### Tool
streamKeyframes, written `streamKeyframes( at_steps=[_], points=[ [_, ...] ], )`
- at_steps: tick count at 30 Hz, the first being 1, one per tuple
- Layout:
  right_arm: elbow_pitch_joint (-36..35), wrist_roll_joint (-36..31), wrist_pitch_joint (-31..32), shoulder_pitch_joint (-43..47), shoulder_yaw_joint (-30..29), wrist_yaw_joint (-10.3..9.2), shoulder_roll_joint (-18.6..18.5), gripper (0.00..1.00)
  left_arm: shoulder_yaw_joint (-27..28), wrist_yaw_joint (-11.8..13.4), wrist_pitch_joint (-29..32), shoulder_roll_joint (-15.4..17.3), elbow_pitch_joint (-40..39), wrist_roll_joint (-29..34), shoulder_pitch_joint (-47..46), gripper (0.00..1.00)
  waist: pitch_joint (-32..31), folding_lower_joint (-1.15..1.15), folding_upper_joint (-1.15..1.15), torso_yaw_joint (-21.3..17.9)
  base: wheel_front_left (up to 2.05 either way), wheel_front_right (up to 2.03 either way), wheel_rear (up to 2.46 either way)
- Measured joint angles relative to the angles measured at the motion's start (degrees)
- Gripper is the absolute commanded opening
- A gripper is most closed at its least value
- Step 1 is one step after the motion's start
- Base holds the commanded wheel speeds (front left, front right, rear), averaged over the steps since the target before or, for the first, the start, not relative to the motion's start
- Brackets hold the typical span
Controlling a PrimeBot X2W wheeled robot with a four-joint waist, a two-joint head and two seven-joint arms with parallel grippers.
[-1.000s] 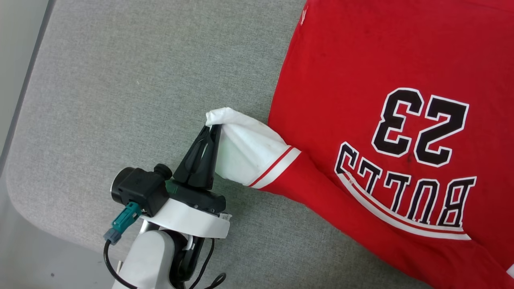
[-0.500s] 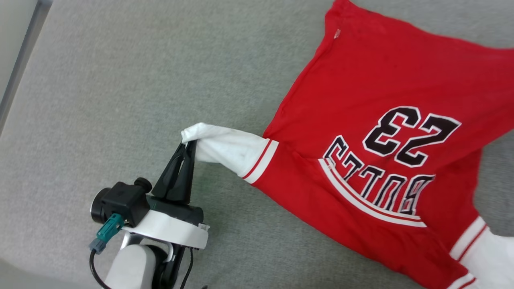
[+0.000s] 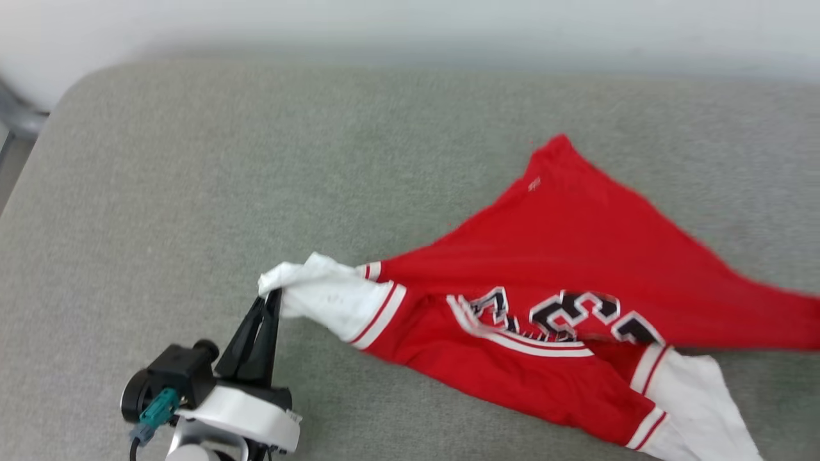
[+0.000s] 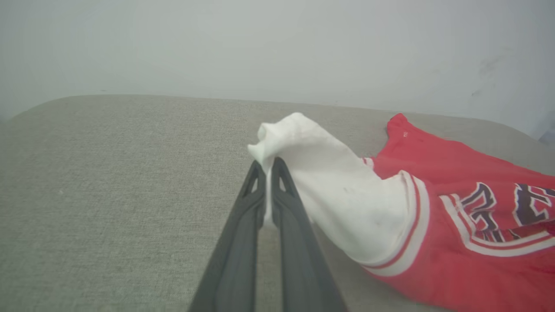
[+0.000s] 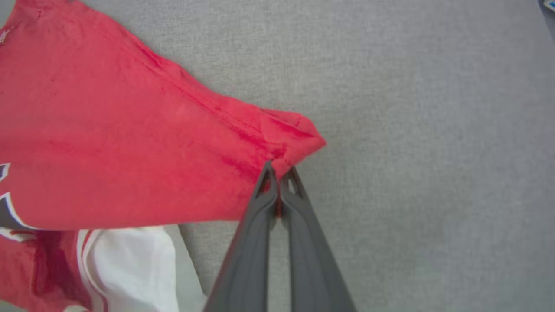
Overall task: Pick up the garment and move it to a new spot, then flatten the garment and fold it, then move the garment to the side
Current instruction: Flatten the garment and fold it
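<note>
- The left claw [image 3: 274, 296] sits nearest, its fingers pinched together on the bunched tip of a white sleeve [image 3: 327, 301]. In the left wrist view only a sliver of white cloth shows between them.
- The garment [image 3: 576, 243] lies across the grey cloth-covered surface [image 3: 192, 179], stretched between its held ends. Its lower part is doubled over, and the second white sleeve [image 3: 698, 390] trails loose at the near right.
- I judge it light, limp and fairly slick. It sags and creases wherever it is not pulled, so it has no stiffness to push against and a shallow pinch could slip.
- Seams, the striped cuff bands [image 3: 378, 314] and the hem corners look like the safest holds, being thicker than the thin single-layer panels.
- Black, white-outlined characters [image 3: 564, 314] above a white arc cross the chest. They are folded over and blurred, so I cannot read them with confidence.
- In the right wrist view the right claw [image 5: 279, 173] is clamped tight on a red corner of the body [image 5: 295, 134], with fabric gathered at its tips.
- Farthest off, a tiny pale tag [image 3: 533, 184] sits near the peaked red corner. It is too small to read.
</note>
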Motion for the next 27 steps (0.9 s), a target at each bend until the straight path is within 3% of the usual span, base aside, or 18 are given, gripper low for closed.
streamKeyframes(
  at_steps=[9, 19, 20, 21, 27],
  points=[
    [-5.22, 0.87, -4.69, 17.71, -7.92, 0.00, 10.92, 0.00, -0.29, -0.01, 0.00, 1.25, 3.87, -1.15, 4.64, 0.00, -6.74, -0.01, 0.00, -3.87, 0.00, 0.00, 0.00],
    [1.69, 3.25, -9.61, 26.16, -5.49, 0.00, 13.35, 0.00, -0.31, -0.01, 0.00, 1.92, 6.30, -2.12, 6.35, 0.00, -10.29, -0.01, 0.00, -6.29, 0.00, 0.00, 0.00],
    [2.40, 4.12, -10.68, 26.15, -4.75, 0.00, 13.36, 0.45, -0.36, 0.00, 0.00, 1.93, 6.39, -2.18, 6.34, 0.00, -10.25, -0.01, 0.00, -6.32, 0.00, 0.00, 0.00],
    [2.58, 4.24, -12.22, 26.13, -3.86, -0.01, 13.38, 1.00, -0.45, 0.00, 0.00, 1.94, 6.50, -2.30, 6.34, 0.00, -10.14, -0.01, 0.00, -6.33, 0.00, 0.00, 0.00],
    [0.70, 3.38, -27.22, 21.94, -0.76, -0.01, 13.35, 1.00, -1.26, 0.00, 0.00, 2.02, 6.50, -2.36, 5.11, 0.00, -8.67, 0.00, 0.00, -5.99, 0.00, 0.00, 0.00]
  ],
)
